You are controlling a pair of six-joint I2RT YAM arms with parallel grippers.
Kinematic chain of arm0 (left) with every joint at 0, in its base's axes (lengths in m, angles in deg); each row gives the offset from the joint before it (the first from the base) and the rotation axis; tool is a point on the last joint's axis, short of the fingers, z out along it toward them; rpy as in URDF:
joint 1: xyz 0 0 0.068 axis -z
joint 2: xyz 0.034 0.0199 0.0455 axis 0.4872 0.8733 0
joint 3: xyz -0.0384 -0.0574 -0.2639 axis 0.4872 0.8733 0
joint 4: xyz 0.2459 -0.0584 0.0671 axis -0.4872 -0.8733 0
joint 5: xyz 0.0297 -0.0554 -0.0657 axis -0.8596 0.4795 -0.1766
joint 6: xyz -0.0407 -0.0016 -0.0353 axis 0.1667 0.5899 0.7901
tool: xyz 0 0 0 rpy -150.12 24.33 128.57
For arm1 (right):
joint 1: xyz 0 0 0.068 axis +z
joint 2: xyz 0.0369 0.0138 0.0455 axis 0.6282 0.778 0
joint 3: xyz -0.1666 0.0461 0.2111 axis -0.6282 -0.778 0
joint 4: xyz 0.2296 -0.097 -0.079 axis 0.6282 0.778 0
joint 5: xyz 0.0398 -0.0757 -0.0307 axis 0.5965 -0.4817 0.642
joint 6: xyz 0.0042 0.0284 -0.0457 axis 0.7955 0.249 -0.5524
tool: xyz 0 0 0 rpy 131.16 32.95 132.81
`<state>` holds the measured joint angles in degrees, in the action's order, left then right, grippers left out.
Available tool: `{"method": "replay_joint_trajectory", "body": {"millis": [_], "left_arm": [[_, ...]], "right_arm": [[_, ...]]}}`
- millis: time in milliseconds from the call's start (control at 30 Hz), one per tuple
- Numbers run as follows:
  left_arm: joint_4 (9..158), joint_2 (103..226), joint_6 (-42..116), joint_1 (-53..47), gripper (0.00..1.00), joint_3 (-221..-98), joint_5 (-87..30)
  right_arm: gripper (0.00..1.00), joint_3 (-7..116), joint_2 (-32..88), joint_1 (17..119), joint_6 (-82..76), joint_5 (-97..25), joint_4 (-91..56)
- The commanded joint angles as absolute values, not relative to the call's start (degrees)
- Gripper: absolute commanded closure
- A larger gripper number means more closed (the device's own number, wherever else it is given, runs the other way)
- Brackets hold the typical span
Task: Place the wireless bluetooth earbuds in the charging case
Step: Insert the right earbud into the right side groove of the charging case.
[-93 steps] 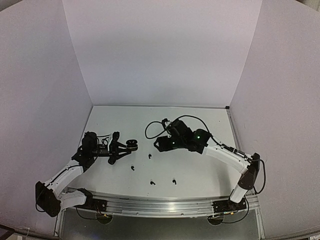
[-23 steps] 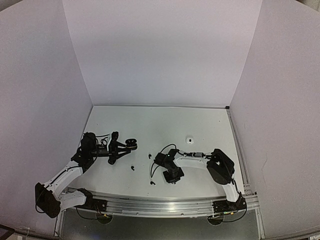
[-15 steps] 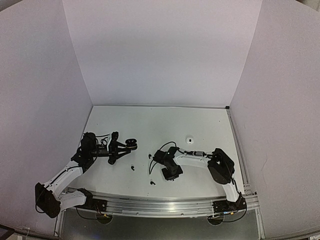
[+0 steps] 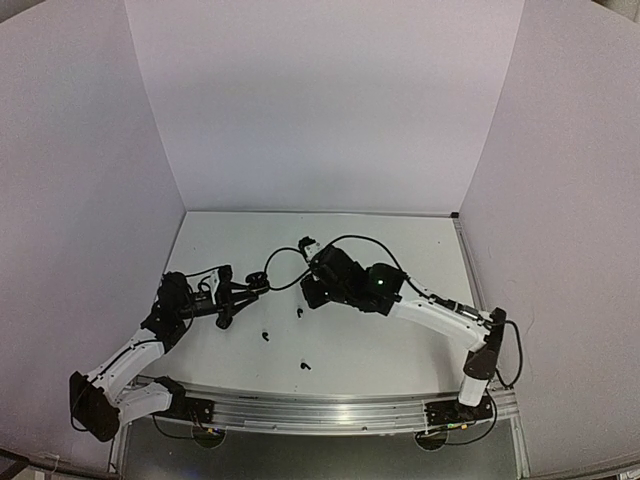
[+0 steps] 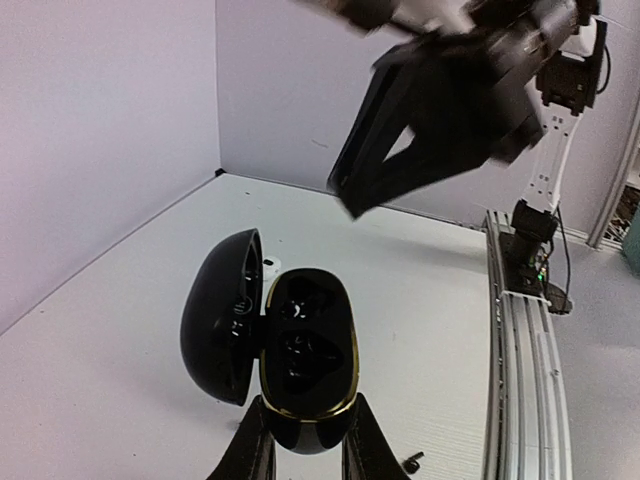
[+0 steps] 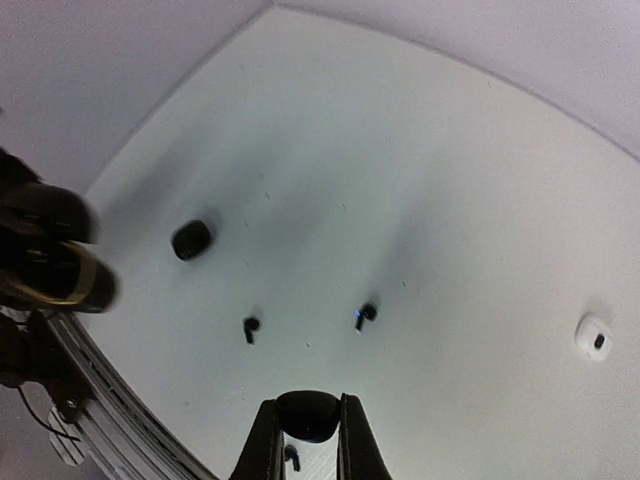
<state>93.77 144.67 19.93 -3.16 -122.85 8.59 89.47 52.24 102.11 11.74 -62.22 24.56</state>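
My left gripper [image 5: 303,455] is shut on the lower end of the black, gold-rimmed charging case [image 5: 305,350], whose lid hangs open to the left. In the top view that case [image 4: 256,282] is held above the table's left part. Its wells are too dark to read. My right gripper [image 6: 305,440] is shut on a black earbud [image 6: 307,415] and hovers just right of the case [image 4: 312,290]; the left wrist view shows it above and beyond the case [image 5: 352,205]. Three black earbuds [image 4: 299,313] [image 4: 265,335] [image 4: 305,366] lie on the table.
A dark rounded lump [image 6: 191,239] and a small white case [image 6: 595,337] lie on the table. The metal rail [image 4: 320,410] runs along the near edge. White walls [image 4: 320,110] close in the left, back and right.
My right arm has risen from the front middle of the table and swung back-left toward the held case, with an earbud in its jaws. The left arm has barely moved.
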Motion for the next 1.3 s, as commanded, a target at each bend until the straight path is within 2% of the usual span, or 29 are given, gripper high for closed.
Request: {"method": "replay_joint_trajectory", "body": {"millis": [0, 167, 400, 833, 1267], "left_arm": [[102.3, 142.9, 21.2, -2.6, 1.00, -121.8, 2.7], [104.3, 142.6, 21.5, -2.4, 1.00, -121.6, 3.2], [104.7, 142.3, 21.9, -2.4, 1.00, -121.3, 4.8], [105.3, 141.7, 19.3, -2.4, 1.00, -120.8, 1.9], [103.7, 139.6, 21.2, -2.2, 1.00, -119.9, -1.4]], "right_arm": [[1.00, 89.1, 50.7, 105.6, -1.0, -63.6, 3.8], [1.00, 91.0, 53.1, 106.3, -5.2, -58.9, -5.8], [1.00, 94.8, 57.1, 106.3, -8.6, -56.5, -6.7], [1.00, 92.9, 57.0, 105.3, -13.6, -57.9, -7.0], [1.00, 92.6, 58.0, 102.6, -13.8, -49.9, -7.1]]}}
